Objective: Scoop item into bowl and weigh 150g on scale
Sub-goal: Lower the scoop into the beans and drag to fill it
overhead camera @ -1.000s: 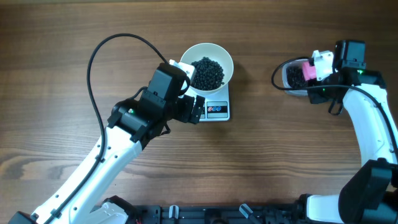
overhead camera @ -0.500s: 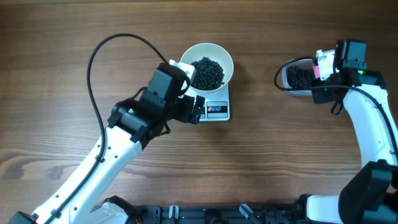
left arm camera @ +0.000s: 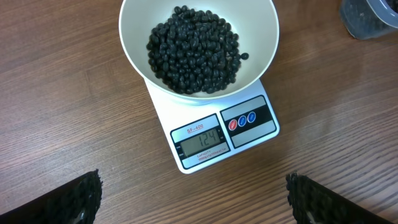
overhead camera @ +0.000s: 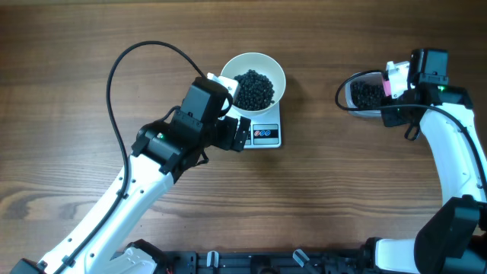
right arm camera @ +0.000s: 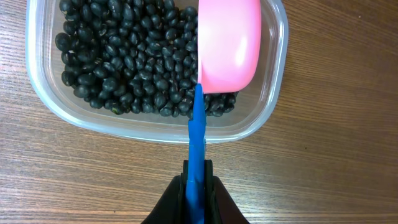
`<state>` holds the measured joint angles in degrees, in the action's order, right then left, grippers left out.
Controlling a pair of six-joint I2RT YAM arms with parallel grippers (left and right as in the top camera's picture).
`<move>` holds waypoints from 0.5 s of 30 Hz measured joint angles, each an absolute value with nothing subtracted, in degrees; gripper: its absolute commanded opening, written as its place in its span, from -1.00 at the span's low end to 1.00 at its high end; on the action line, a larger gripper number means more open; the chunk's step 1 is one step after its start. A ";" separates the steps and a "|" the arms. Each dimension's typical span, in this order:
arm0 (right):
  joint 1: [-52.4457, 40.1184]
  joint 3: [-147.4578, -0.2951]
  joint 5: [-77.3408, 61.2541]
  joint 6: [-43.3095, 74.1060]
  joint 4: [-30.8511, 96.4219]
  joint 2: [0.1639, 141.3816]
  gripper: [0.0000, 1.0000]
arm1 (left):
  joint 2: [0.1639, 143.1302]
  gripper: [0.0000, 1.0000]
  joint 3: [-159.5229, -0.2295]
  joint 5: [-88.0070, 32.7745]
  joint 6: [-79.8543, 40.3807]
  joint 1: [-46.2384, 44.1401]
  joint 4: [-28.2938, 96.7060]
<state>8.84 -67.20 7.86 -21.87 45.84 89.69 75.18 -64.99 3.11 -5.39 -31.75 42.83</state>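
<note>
Small round black pellets (left arm camera: 196, 50) heap in the round white bowl (left arm camera: 264, 37), seated on the white digital scale (left arm camera: 249, 140) for weighing; its display seemingly reads short of target. Right claw (right arm camera: 196, 180) clamps the pink blue-handled scoop (right arm camera: 229, 43) over the clear plastic tub (right arm camera: 270, 115), presumably to draw more. Left claw (left arm camera: 196, 196) gapes wide, empty.

table (overhead camera: 76, 76): brown wood with long lines in it.
scale (left arm camera: 217, 134): white, flat on the table, just in front of the left gripper (left arm camera: 196, 202).
tub (right arm camera: 155, 127): clear, on the table, just in front of the right gripper (right arm camera: 196, 186).
</note>
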 measured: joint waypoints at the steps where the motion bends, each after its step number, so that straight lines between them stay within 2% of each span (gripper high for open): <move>1: 8.84 -67.20 7.77 -21.85 45.84 89.76 -0.92 | 75.18 1.00 -64.99 3.11 -5.39 -31.75 42.83; 15: 8.84 -67.20 3.36 -21.85 46.44 91.94 -0.92 | 75.18 1.00 -64.99 3.11 -5.39 -31.75 42.83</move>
